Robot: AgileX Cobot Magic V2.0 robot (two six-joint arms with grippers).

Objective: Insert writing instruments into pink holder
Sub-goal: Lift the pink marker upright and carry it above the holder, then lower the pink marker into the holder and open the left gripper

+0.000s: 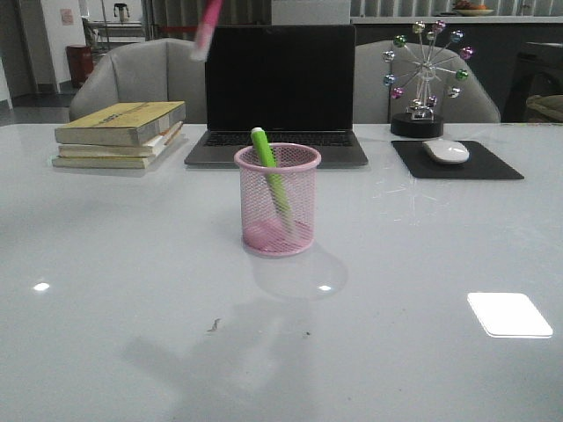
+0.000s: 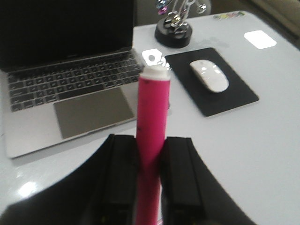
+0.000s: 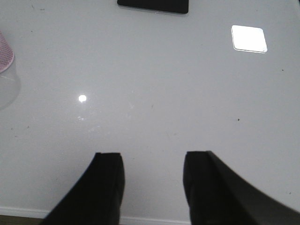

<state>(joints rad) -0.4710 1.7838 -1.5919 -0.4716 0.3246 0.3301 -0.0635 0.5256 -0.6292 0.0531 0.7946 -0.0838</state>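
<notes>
1. Overhead, the left hand [image 2: 150,187] gripped the pink marker [image 2: 152,131] between its fingers, above the laptop [image 1: 277,97].
2. Inside the pink holder [image 1: 277,211] at the centre of the tabletop [image 1: 422,290], the green marker [image 1: 268,171] leaned toward 11 o'clock.
3. The right hand [image 3: 152,183] hung part open, holding nothing.

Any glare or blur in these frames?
Front view: pink marker at the top edge is motion-blurred; bright window glare on the table. Left wrist view: laptop and mouse soft. Right wrist view: glare patch, otherwise sharp.
</notes>
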